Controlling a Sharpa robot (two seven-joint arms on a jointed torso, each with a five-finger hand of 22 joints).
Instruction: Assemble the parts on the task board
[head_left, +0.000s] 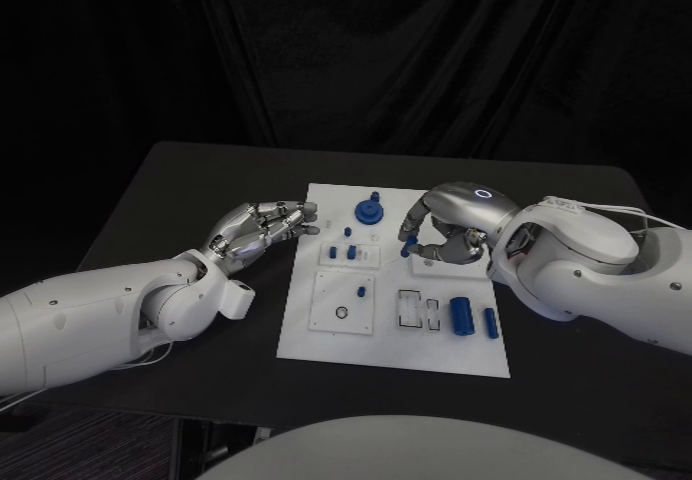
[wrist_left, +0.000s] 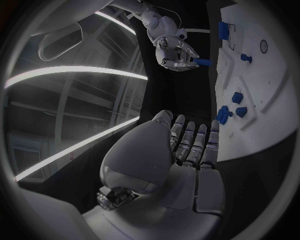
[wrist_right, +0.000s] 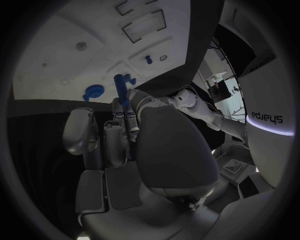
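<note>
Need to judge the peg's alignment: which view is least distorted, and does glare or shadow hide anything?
Head view: straight edges, the task board evenly lit, no glare. Left wrist view: fisheye bends the board's edge, bright light streaks in the room beyond. Right wrist view: also bent, and the right hand shadows and covers the lower end of the blue peg.

- A black bench (head_left: 188, 190) with rounded far corners stands in the middle of a dark room.
- Behind the bench hangs a black curtain (head_left: 375, 70) in heavy vertical folds.
- Past the bench's near left corner lies a strip of dark floor (head_left: 87, 450).
- Long bright light strips (wrist_left: 75, 72) run across the ceiling above the bench.
</note>
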